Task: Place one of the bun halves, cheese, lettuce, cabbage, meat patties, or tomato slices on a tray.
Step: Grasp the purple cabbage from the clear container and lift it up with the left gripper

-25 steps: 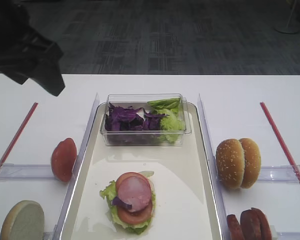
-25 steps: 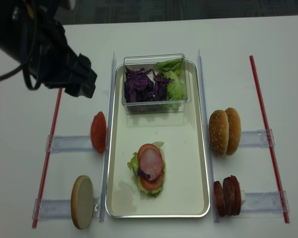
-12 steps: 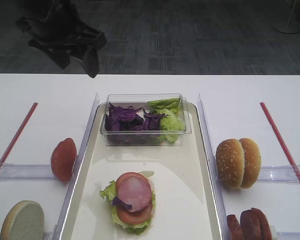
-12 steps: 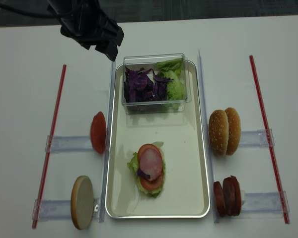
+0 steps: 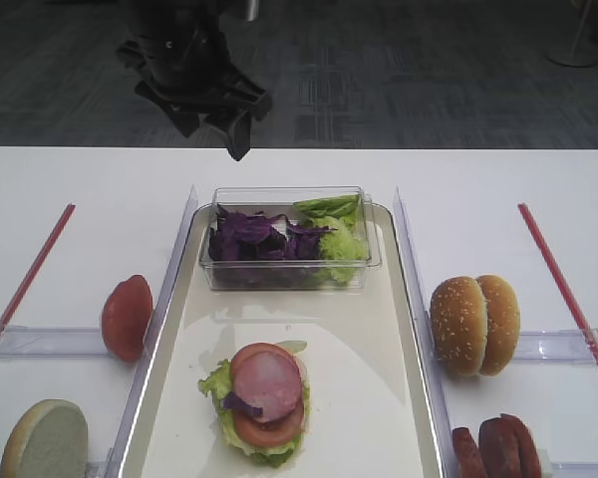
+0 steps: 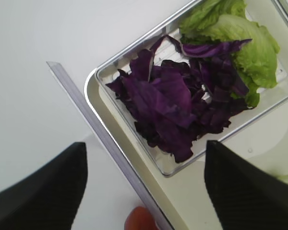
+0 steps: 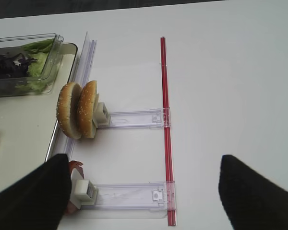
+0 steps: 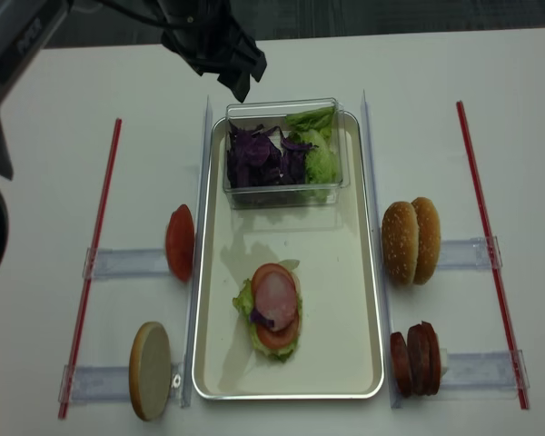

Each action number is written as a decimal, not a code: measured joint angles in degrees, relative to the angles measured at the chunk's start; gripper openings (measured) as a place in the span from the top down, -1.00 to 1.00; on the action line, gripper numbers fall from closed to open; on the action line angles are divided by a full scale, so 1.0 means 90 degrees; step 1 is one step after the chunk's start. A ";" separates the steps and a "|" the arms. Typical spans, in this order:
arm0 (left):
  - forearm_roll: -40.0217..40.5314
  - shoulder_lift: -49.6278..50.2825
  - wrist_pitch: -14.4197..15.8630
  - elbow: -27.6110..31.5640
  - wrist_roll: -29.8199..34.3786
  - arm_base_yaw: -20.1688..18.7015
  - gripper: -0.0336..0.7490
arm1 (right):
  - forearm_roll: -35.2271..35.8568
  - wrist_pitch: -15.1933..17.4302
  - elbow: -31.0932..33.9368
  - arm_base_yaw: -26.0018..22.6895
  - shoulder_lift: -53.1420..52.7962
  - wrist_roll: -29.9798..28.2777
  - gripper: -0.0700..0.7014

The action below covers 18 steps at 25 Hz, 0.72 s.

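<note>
A white bench (image 8: 282, 64) carries a long cream tray (image 8: 341, 300) with a silver rim at its centre, its length running from the far edge toward the near edge. Across the tray's far end sits a clear plastic box (image 8: 283, 151) holding purple cabbage (image 6: 175, 103) on the left and frilly lettuce (image 6: 240, 33) on the right. The left gripper (image 8: 225, 68) hangs above the bench just beyond the box's far-left corner, its dark fingers (image 6: 38, 191) spread wide apart with nothing between them. The right gripper (image 7: 144, 196) hovers over the bench's right side, near the near edge, its fingers likewise parted and empty (only their tips show). Toward the tray's near end lies a stack of lettuce, tomato and a pink round slice (image 8: 275, 296). Two bun halves (image 8: 412, 241) stand on edge in a clear holder just off the tray's right rim, with meat patties (image 8: 416, 358) upright nearer the near-right corner. Off the left rim stand a tomato slice (image 8: 180, 242) and, nearer the near-left corner, a single bun half (image 8: 151, 369).
</note>
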 joint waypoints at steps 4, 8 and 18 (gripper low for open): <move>0.0000 0.0332 0.0011 -0.0289 0.0000 -0.0025 -0.33 | 0.0000 0.0000 0.0000 0.0000 0.0000 0.0000 -0.84; 0.0000 0.0558 0.0011 -0.0328 0.0000 -0.0098 -0.33 | 0.0000 0.0000 0.0000 0.0000 0.0000 0.0000 -0.84; 0.0000 0.1228 -0.0014 -0.0401 -0.0015 -0.0364 -0.31 | 0.0000 0.0025 0.0000 0.0000 0.0000 0.0000 -0.84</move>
